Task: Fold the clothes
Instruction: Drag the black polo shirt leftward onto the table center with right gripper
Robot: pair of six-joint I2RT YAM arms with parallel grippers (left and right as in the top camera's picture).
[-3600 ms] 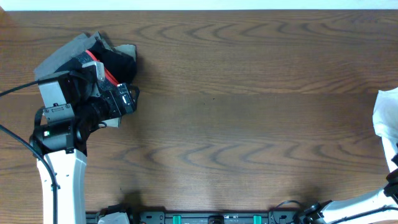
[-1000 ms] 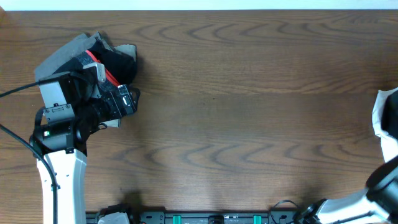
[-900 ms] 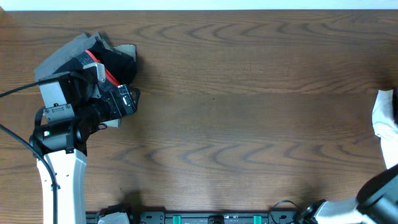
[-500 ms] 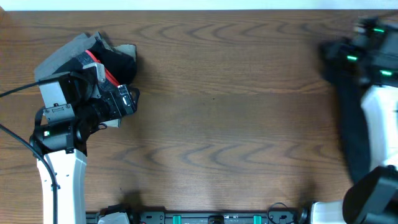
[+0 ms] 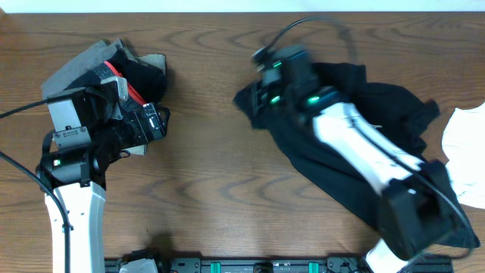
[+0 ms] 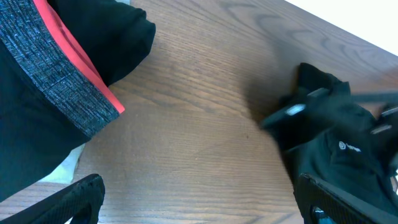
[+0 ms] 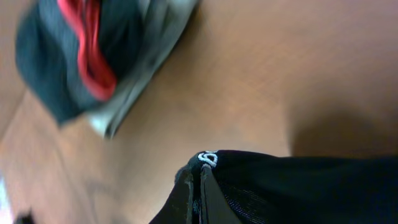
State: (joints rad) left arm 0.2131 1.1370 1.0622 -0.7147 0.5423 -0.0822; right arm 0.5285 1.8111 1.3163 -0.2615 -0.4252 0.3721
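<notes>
A: Where is the black T-shirt [image 5: 386, 110]?
B: Crumpled over the right half of the table [image 5: 227, 189], from near the top middle down toward the bottom right corner. In the overhead view the right arm [image 5: 356, 140] lies across it

A: And the right gripper [image 7: 200, 183]?
B: Clamped tight on an edge of that shirt. Its wrist view shows the 2 fingers pressed together with black fabric pinched between them, and a small white mark on the cloth near the tips. From above the gripper is blurred, at the shirt's upper left end

A: The left gripper [image 6: 199, 190]?
B: Spread wide with nothing in it. Its 2 fingers sit at the bottom corners of its wrist view, with bare wood between them. It hangs just beside the pile [image 5: 98, 57] at the table's upper left

A: What is in that pile?
B: A grey piece [image 5: 72, 72] on the outer side and a red-banded black piece [image 5: 144, 76], bunched together. The red band shows clearly in the left wrist view

A: Anything else?
B: 1 white piece [image 5: 464, 133] at the right edge, just beside the shirt. Whether they touch I cannot tell
</notes>
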